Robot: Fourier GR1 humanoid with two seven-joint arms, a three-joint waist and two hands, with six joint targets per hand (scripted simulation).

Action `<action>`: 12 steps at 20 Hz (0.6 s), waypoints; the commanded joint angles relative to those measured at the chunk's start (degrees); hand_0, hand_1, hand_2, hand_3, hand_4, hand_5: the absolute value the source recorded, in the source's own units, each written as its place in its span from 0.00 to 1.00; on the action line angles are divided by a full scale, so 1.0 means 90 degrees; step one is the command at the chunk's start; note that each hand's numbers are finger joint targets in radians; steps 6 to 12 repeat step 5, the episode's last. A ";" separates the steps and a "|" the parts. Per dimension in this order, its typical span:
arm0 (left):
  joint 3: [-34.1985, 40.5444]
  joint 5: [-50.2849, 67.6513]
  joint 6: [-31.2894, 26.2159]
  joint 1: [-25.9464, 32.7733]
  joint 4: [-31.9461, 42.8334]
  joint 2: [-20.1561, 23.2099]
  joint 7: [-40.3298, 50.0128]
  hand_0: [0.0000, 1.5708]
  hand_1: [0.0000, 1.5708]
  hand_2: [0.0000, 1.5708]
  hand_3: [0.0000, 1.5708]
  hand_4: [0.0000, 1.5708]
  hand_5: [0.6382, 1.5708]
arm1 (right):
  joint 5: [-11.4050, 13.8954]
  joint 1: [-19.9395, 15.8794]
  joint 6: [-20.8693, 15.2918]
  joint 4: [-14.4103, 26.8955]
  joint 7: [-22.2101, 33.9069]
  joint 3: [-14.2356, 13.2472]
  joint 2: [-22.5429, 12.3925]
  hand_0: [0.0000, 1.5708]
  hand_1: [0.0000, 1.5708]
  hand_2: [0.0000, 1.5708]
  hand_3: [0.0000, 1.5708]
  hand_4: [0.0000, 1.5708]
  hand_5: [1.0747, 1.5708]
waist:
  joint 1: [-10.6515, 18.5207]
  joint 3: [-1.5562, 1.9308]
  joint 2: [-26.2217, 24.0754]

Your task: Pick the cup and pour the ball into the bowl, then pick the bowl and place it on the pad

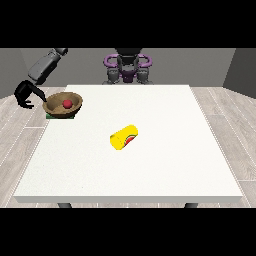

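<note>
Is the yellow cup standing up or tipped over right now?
Tipped over. The yellow cup lies on its side mid-table, its side facing the camera. The red ball sits in the bowl.

Single front camera, elevated across table (150, 165), facing robot (128, 67) (distant).

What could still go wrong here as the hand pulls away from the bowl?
The bowl sits on the green pad at the table's corner edge; the hand at the view's left is close beside it and could nudge it off. The yellow cup lies on its side and might roll.
</note>
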 commanded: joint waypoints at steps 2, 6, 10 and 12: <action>0.0131 0.0161 -0.0310 0.0082 0.0189 0.0199 -0.0044 0.00 0.00 0.00 0.00 0.00 0.94 | -0.0178 -0.0172 0.0242 0.0025 0.0193 -0.0156 -0.0343 0.21 0.21 0.25 0.33 0.00 0.84 | 0.0001 -0.0005 -0.0018; 0.0050 -0.0032 -0.0308 0.0393 0.0605 -0.0040 -0.0304 0.00 0.00 0.00 0.00 0.00 0.94 | -0.0300 -0.0232 0.0477 -0.0160 0.0501 -0.0160 -0.0395 0.09 0.09 0.18 0.24 0.00 0.79 | -0.0157 -0.0012 -0.0432; 0.0050 -0.0032 -0.0308 0.0393 0.0605 -0.0040 -0.0304 0.00 0.00 0.00 0.00 0.00 0.94 | -0.0300 -0.0232 0.0477 -0.0160 0.0501 -0.0160 -0.0395 0.09 0.09 0.18 0.24 0.00 0.79 | -0.0157 -0.0012 -0.0432; 0.0050 -0.0032 -0.0308 0.0393 0.0605 -0.0040 -0.0304 0.00 0.00 0.00 0.00 0.00 0.94 | -0.0300 -0.0232 0.0477 -0.0160 0.0501 -0.0160 -0.0395 0.09 0.09 0.18 0.24 0.00 0.79 | -0.0157 -0.0012 -0.0432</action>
